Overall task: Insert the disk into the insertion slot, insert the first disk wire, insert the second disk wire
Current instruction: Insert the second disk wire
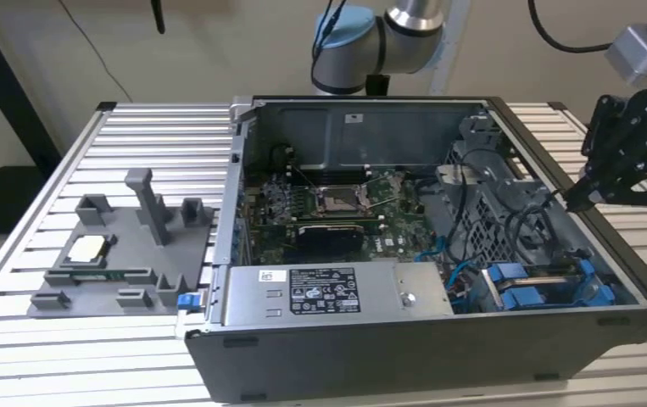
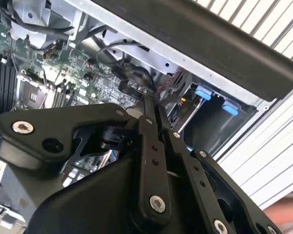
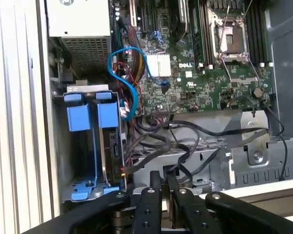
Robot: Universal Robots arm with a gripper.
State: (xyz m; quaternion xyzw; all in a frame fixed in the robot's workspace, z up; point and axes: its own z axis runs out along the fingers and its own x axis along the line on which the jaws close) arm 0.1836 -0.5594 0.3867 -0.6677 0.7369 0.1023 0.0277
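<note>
The disk point(image 3: 111, 152) stands edge-on in its bright blue carrier point(image 3: 107, 114) inside the insertion slot point(image 3: 85, 187), the grey bay at the case's front corner on the exterior view's right point(image 1: 532, 292). My black gripper point(image 1: 581, 200) hovers over the case's side wall on that side, a little behind the bay. In both wrist views its fingers point(image 2: 147, 141) lie pressed together, and a black wire connector point(image 2: 136, 87) sits right at their tips. Black wires point(image 3: 185, 146) loop up from the case floor to the gripper point(image 3: 163, 179). The slot's blue tabs point(image 2: 203, 92) show beyond the gripper point(image 2: 153, 103).
The open case point(image 1: 414, 348) lies on a slatted table point(image 1: 29, 339). It holds a motherboard point(image 1: 335, 212), a labelled grey power-supply box point(image 1: 335, 292) and a perforated cage point(image 1: 493, 203). A blue cable point(image 3: 124, 78) curls near the bay. A grey fixture plate point(image 1: 119, 246) lies at the exterior view's left.
</note>
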